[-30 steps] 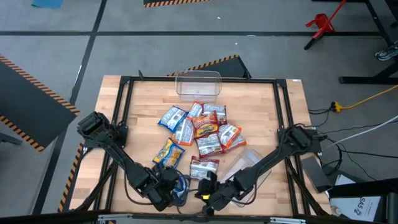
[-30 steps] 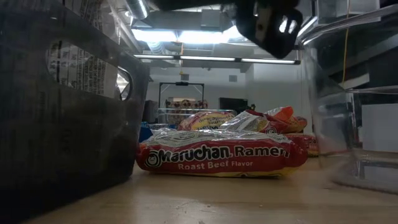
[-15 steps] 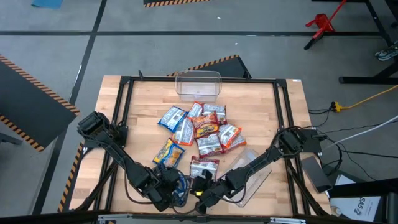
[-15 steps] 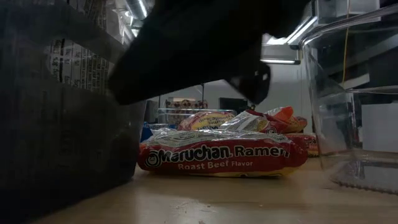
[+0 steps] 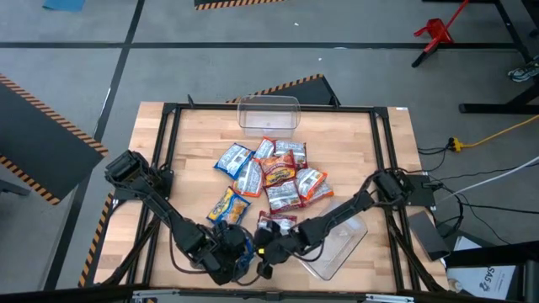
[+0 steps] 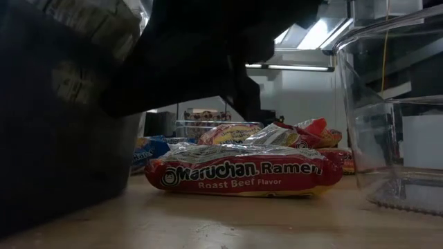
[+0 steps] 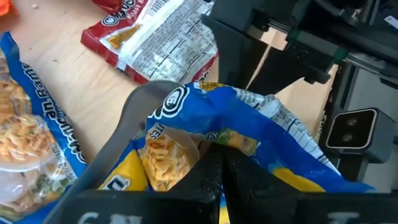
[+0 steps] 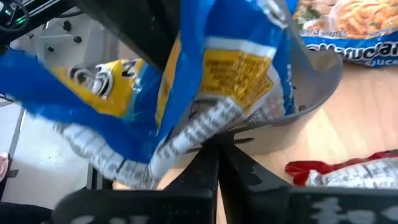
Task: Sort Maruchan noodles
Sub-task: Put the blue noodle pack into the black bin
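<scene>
A blue-and-yellow Maruchan packet (image 5: 242, 247) (image 7: 249, 118) (image 8: 205, 68) is up near the table's near edge, over a grey tray (image 7: 133, 111) (image 8: 314, 93) (image 6: 55, 152). My left gripper (image 5: 229, 250) (image 7: 222, 177) and my right gripper (image 5: 263, 255) (image 8: 216, 155) both meet it there, each shut on it. A red roast beef packet (image 5: 276, 224) (image 6: 242, 176) lies flat just beyond. The remaining packets (image 5: 274, 172) lie in a loose pile at mid-table, some overlapping. My left gripper is shut on the blue-and-yellow packet's lower crumpled part (image 7: 214, 140); the packet bulges up and over the fingers, hiding the exact spot. The packet is held above the grey tray, rumpled. My right gripper pinches the packet's silver crimped end (image 8: 186, 140) between its two fingers, reaching in from the table's right; the packet rises crumpled above them.
A clear tub (image 5: 269, 114) stands at the far edge. A second clear tub (image 5: 338, 244) (image 6: 398, 131) sits near the right arm. The table's black frame rails (image 5: 168, 168) run along both sides. Bare wood shows left of the pile.
My right gripper has swung along the near edge toward the table's left, up to the left gripper and the blue-and-yellow packet. In the low view the right arm now fills the upper picture and the grey tray has shifted and tipped.
</scene>
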`<action>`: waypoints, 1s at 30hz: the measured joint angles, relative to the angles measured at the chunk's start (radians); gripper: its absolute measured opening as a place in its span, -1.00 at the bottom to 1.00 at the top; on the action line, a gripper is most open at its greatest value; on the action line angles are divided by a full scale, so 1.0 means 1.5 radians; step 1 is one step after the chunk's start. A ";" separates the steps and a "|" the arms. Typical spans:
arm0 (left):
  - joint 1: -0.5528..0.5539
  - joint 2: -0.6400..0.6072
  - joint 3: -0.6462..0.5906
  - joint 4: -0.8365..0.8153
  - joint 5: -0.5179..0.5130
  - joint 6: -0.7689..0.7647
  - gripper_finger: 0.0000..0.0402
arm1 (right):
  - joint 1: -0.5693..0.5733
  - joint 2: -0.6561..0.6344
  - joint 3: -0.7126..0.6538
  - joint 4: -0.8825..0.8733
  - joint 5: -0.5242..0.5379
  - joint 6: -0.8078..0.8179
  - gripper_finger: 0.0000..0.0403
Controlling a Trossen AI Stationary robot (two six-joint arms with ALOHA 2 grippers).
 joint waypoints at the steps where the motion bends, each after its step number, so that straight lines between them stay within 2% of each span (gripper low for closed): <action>1: 0.001 0.000 0.000 0.000 0.000 0.005 -1.00 | -0.001 0.000 0.000 0.001 -0.001 0.000 -0.99; 6: 0.001 0.000 0.000 -0.009 0.000 0.028 -1.00 | -0.002 0.000 0.000 0.001 0.012 0.000 -0.99; 10: 0.001 -0.013 0.000 -0.060 0.022 0.026 -1.00 | -0.003 0.000 0.000 0.005 0.020 0.000 -0.99; 20: -0.006 -0.102 0.000 -0.116 0.019 0.015 -1.00 | -0.003 0.000 0.000 0.005 0.024 0.001 -0.99; 22: -0.008 -0.128 0.000 -0.150 0.023 0.008 -1.00 | -0.003 0.000 0.000 0.005 0.020 0.000 -0.99; 27: -0.008 -0.196 0.000 -0.274 -0.039 -0.020 -1.00 | -0.004 -0.003 0.000 -0.018 0.003 0.000 -0.99; 30: 0.017 -0.231 0.001 -0.347 -0.054 -0.016 -0.96 | -0.008 -0.012 0.000 -0.035 -0.012 -0.004 -0.99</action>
